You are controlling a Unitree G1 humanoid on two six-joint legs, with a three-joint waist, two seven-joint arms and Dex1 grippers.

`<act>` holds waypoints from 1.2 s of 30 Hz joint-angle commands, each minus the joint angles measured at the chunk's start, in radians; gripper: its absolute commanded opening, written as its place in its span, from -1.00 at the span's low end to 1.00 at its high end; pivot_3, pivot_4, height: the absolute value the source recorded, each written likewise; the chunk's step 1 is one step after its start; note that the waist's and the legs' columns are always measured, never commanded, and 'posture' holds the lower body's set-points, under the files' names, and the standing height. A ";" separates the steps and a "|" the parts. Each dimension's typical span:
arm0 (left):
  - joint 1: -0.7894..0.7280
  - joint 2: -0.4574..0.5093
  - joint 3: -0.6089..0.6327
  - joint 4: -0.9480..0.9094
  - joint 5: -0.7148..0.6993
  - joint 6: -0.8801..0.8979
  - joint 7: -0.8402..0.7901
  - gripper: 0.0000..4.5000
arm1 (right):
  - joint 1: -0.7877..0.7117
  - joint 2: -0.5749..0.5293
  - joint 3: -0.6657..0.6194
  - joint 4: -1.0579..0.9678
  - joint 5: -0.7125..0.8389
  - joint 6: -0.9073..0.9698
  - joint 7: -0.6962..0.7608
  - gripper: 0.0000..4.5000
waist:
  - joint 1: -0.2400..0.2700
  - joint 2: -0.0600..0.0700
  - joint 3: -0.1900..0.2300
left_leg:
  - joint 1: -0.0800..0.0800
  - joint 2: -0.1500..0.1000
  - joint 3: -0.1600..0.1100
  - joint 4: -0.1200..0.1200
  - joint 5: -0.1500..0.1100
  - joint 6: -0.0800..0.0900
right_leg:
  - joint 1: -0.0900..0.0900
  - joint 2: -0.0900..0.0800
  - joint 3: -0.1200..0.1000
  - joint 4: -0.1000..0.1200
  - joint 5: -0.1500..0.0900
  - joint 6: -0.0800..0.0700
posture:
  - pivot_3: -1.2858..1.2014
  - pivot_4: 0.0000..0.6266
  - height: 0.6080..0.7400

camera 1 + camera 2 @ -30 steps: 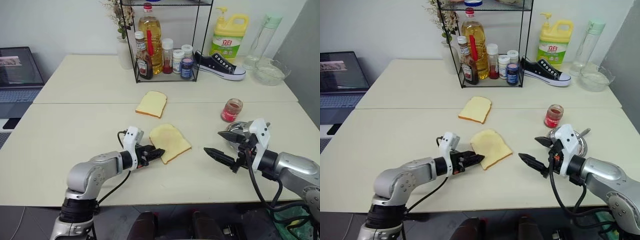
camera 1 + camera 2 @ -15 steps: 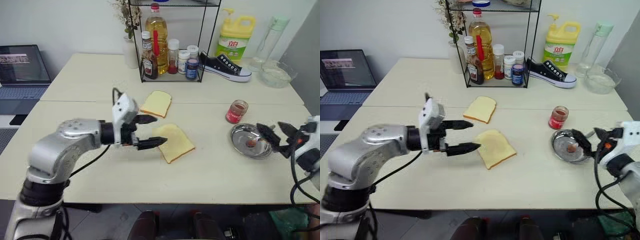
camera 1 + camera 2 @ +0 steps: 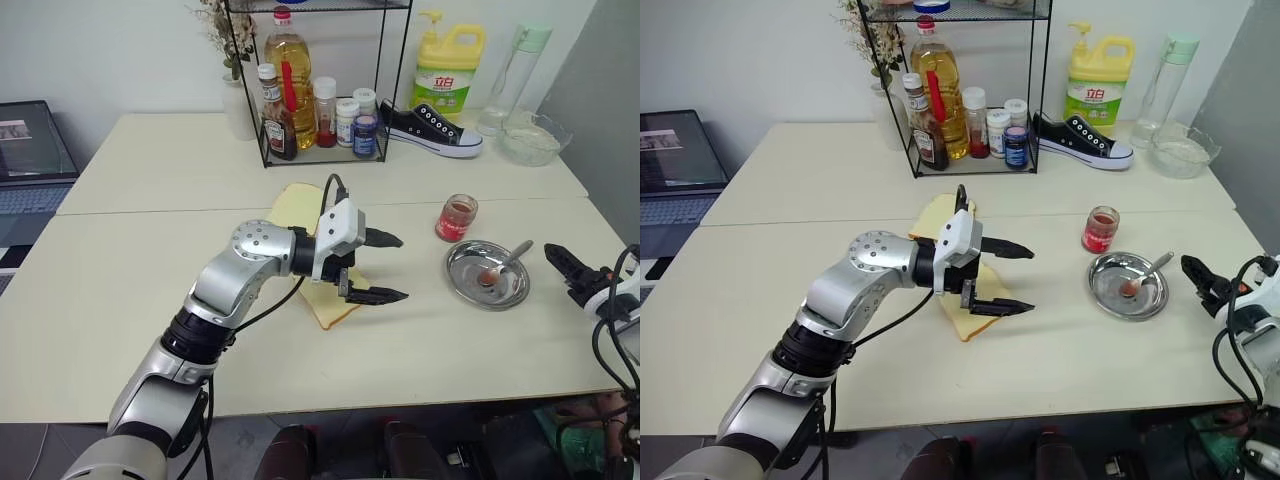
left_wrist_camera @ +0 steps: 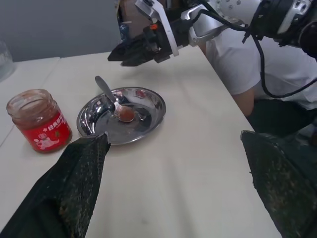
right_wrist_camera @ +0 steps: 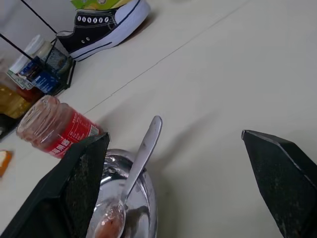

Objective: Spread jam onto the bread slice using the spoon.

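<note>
A pale cream counter [image 3: 120, 290], made of two tops pushed together along a seam, stands against a plain white wall. At its far edge a black wire rack [image 3: 310, 90] holds an oil bottle, a brown sauce bottle and small jars. Beside the rack lie a black sneaker [image 3: 432, 128], a yellow detergent jug [image 3: 446, 70], a clear bottle and a glass bowl [image 3: 530, 140]. An open laptop [image 3: 25, 150] sits on a separate surface off the counter's left side.

The left gripper [image 3: 378, 266] hangs above the middle of the counter, pointing to the right, its two black fingers [image 3: 384, 239] spread wide apart and holding nothing. Just behind and below it lies the bread slice [image 3: 325, 308], partly hidden by the arm; a second slice [image 3: 292, 205] lies farther back.

To the right, the jam [image 3: 456, 217] sits in a small open glass jar. Just beside the jar is a round steel plate [image 3: 462, 280]. The spoon [image 3: 503, 265] rests in the plate, its red-stained bowl near the plate's centre and its handle leaning over the rim.

The right gripper [image 3: 572, 268] hovers near the counter's right edge, close to the plate, fingers spread and empty.
</note>
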 commanded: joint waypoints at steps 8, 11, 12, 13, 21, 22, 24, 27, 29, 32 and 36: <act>0.032 -0.002 0.023 -0.083 -0.010 0.045 0.016 0.99 | -0.239 -0.102 0.127 0.447 -0.139 -0.076 0.273 1.00 | 0.001 0.001 0.000 | 0.000 0.000 0.000 0.001 0.000 0.000 | 0.000 0.000 0.000 0.000 0.000 0.000 | 0.03 -0.52 1.00; 0.041 0.001 0.034 -0.106 -0.017 0.069 0.031 0.99 | -0.284 -0.104 0.159 0.530 -0.180 -0.100 0.322 1.00 | 0.000 0.001 0.000 | 0.000 0.000 0.000 0.001 0.000 0.000 | 0.000 0.000 0.000 0.000 0.000 0.000 | 0.03 -0.52 1.00; 0.044 0.003 0.037 -0.112 -0.019 0.075 0.034 0.99 | -0.295 -0.104 0.166 0.548 -0.190 -0.107 0.335 1.00 | -0.001 0.001 0.000 | 0.000 0.000 0.000 0.001 0.000 0.000 | 0.000 0.000 0.000 0.000 0.000 0.000 | 0.03 -0.52 1.00; 0.047 0.004 0.038 -0.118 -0.019 0.079 0.037 0.99 | -0.306 -0.104 0.172 0.565 -0.199 -0.113 0.345 1.00 | -0.001 0.001 0.000 | 0.000 0.000 0.000 0.001 0.000 0.000 | 0.000 0.000 0.000 0.000 0.000 0.000 | 0.03 -0.52 1.00; 0.057 0.013 0.050 -0.144 -0.015 0.101 0.054 0.99 | -0.375 -0.085 0.195 0.641 -0.244 -0.129 0.419 1.00 | -0.002 0.001 0.000 | 0.000 0.001 0.000 0.001 0.000 0.000 | 0.000 0.000 0.000 0.000 0.000 0.000 | 0.03 -0.52 1.00; 0.054 0.013 0.050 -0.142 -0.014 0.100 0.055 0.99 | -0.376 -0.085 0.196 0.643 -0.246 -0.129 0.424 1.00 | -0.001 0.001 0.000 | 0.000 0.001 0.000 0.001 0.000 0.000 | 0.000 0.000 0.000 0.000 0.000 0.000 | 0.03 -0.52 1.00; 0.049 0.014 0.051 -0.135 -0.011 0.094 0.054 1.00 | -0.377 -0.083 0.193 0.642 -0.243 -0.124 0.439 0.76 | 0.000 0.001 0.000 | 0.000 0.001 0.000 0.001 0.000 0.000 | 0.000 0.000 0.000 0.000 0.000 0.000 | 0.03 -0.52 1.00; 0.037 0.012 0.049 -0.118 -0.005 0.081 0.051 1.00 | -0.380 -0.082 0.191 0.643 -0.247 -0.124 0.446 0.26 | 0.000 0.001 0.000 | 0.000 0.000 0.000 0.001 0.000 0.000 | 0.000 0.000 0.000 0.000 0.000 0.000 | 0.03 -0.52 1.00; 0.030 0.010 0.049 -0.108 -0.003 0.074 0.050 1.00 | -0.380 -0.084 0.186 0.642 -0.245 -0.125 0.446 -0.01 | 0.000 0.001 0.000 | 0.000 0.000 0.000 0.001 0.000 0.000 | 0.000 0.000 0.000 0.000 0.000 0.000 | 0.03 -0.52 1.00; 0.024 0.005 0.047 -0.101 -0.003 0.066 0.051 1.00 | -0.376 -0.090 0.180 0.640 -0.244 -0.125 0.448 -0.51 | 0.000 0.001 0.000 | 0.000 0.000 0.000 0.001 0.000 0.000 | 0.000 0.000 0.000 0.000 0.000 0.000 | 0.03 -0.52 1.00; 0.022 -0.004 0.044 -0.097 -0.001 0.061 0.054 1.00 | -0.362 -0.097 0.169 0.621 -0.238 -0.116 0.448 -0.99 | 0.000 0.001 0.000 | 0.000 0.000 0.000 0.001 0.000 0.000 | 0.001 0.000 0.000 0.000 0.000 0.000 | 0.03 -0.52 1.00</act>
